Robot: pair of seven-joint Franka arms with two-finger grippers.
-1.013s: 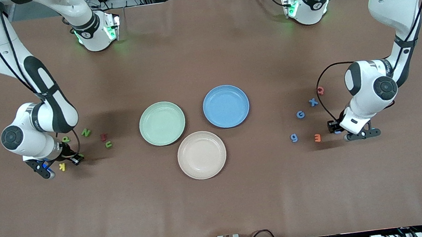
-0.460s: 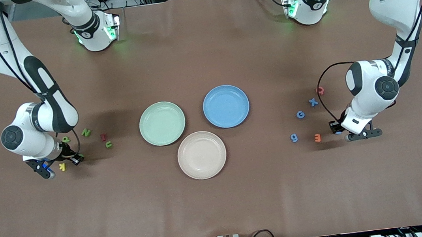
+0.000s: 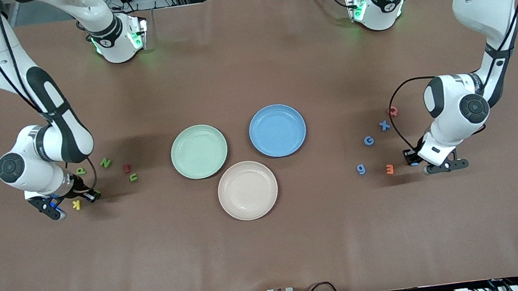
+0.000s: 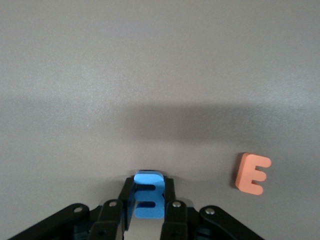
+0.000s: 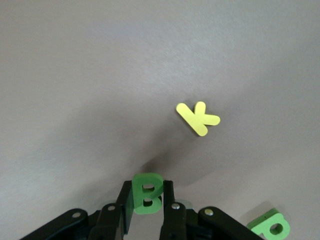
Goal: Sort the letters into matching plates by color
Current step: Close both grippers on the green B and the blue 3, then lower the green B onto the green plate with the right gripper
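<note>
Both pickups look made: low over the table's ends, the right claw (image 5: pixel 146 212) clenches a green B (image 5: pixel 146 194) and the left claw (image 4: pixel 148 215) a blue letter (image 4: pixel 148 196), so next each should carry to the nearer green plate and blue plate (image 3: pixel 277 130).

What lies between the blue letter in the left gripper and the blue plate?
Nothing blocks it. The left gripper is shut on the blue letter. Between it and the blue plate only flat loose letters lie on the table: orange E, blue g, blue G.
</note>
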